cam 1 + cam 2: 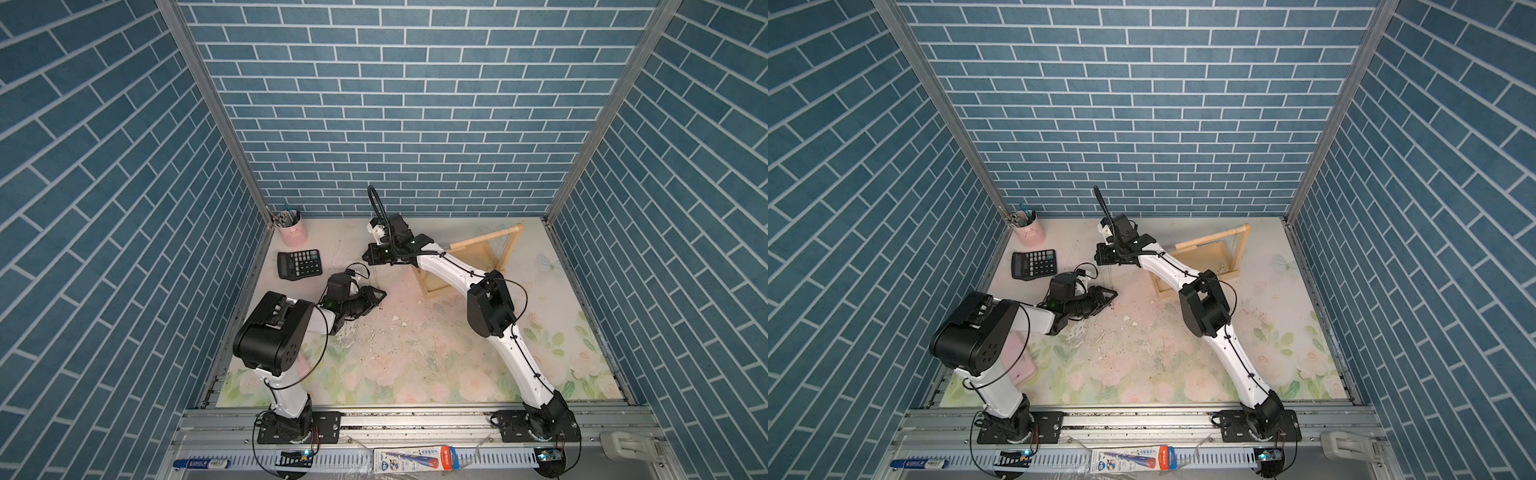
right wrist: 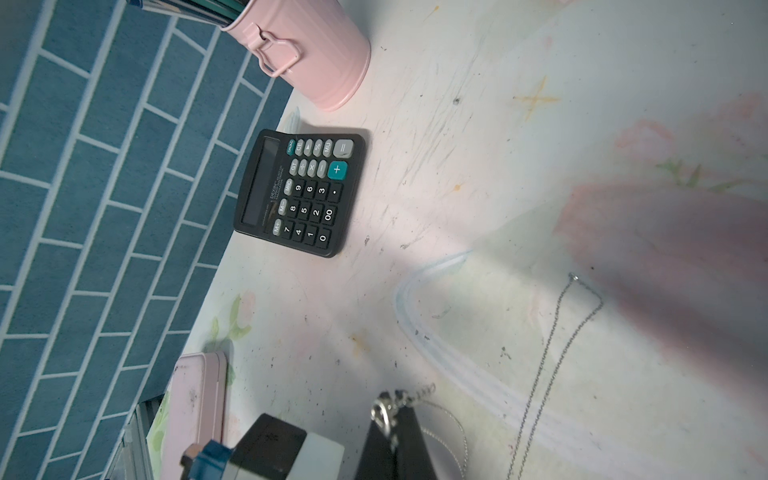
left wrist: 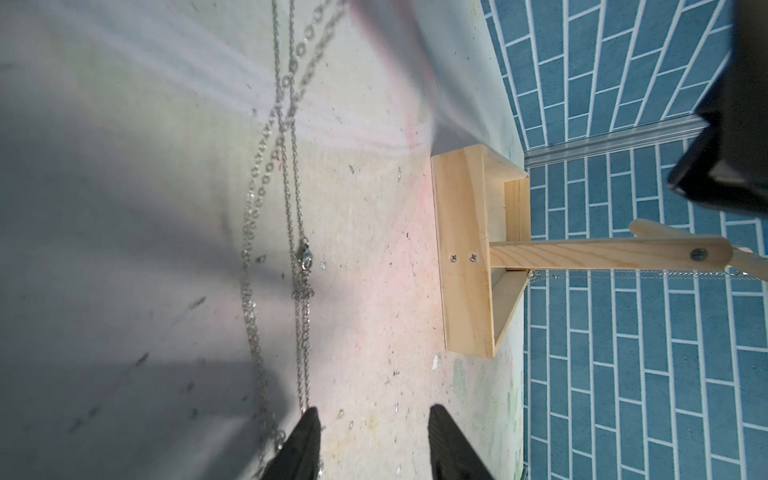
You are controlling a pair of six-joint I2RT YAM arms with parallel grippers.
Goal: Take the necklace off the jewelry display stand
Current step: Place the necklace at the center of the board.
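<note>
A thin silver necklace (image 1: 376, 275) hangs from my right gripper (image 1: 366, 256), which is shut on its clasp end (image 2: 384, 409); the chain's loop (image 2: 552, 353) dangles over the table. It is off the pale wooden jewelry display stand (image 1: 484, 240), which stands behind the right arm. Low beside the chain's bottom end is my left gripper (image 1: 380, 296). In the left wrist view its black fingers (image 3: 309, 440) stand apart with bare table between them, and the chain (image 3: 297, 232) runs down against the outer side of one finger. Another fine chain (image 3: 623, 273) hangs on the stand (image 3: 461, 257).
A black calculator (image 1: 300, 264) lies at the back left, with a pink pen cup (image 1: 293, 232) in the corner behind it. A pink case (image 1: 1019, 365) lies under the left arm. White crumbs (image 1: 395, 318) dot the floral mat. Blue brick walls enclose three sides.
</note>
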